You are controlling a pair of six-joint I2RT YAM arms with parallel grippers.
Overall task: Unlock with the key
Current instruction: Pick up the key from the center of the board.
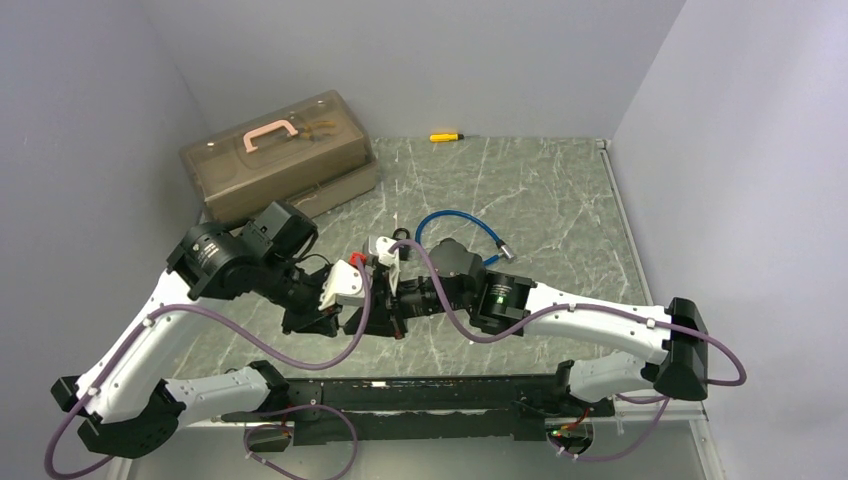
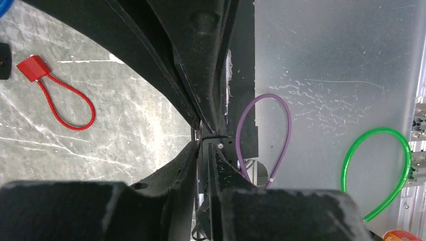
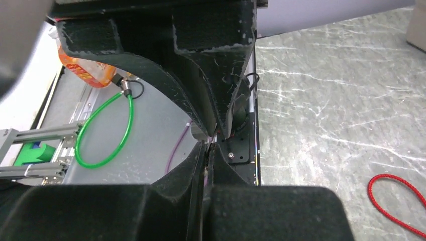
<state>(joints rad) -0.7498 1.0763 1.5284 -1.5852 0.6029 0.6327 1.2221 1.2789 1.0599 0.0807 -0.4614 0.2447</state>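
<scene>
My two grippers meet tip to tip above the middle of the table. The right gripper (image 3: 207, 146) (image 1: 402, 300) is shut, and a thin pale sliver shows between its tips, the key as far as I can tell. The left gripper (image 2: 207, 149) (image 1: 376, 302) faces it with a narrow gap between its jaws, and I see nothing in that gap. A red lock (image 2: 34, 67) with a red cable loop (image 2: 75, 113) lies flat on the marble, apart from both grippers. The red cable (image 3: 397, 201) also shows at the right wrist view's lower right.
A blue cable loop (image 1: 460, 222) lies just behind the grippers. A brown toolbox (image 1: 280, 155) with a pink handle stands at the back left, and a yellow screwdriver (image 1: 445, 136) by the back wall. A silver-and-black lock (image 3: 83, 68) with a green cable loop (image 3: 103, 133) rests on the grey shelf below the table's near edge.
</scene>
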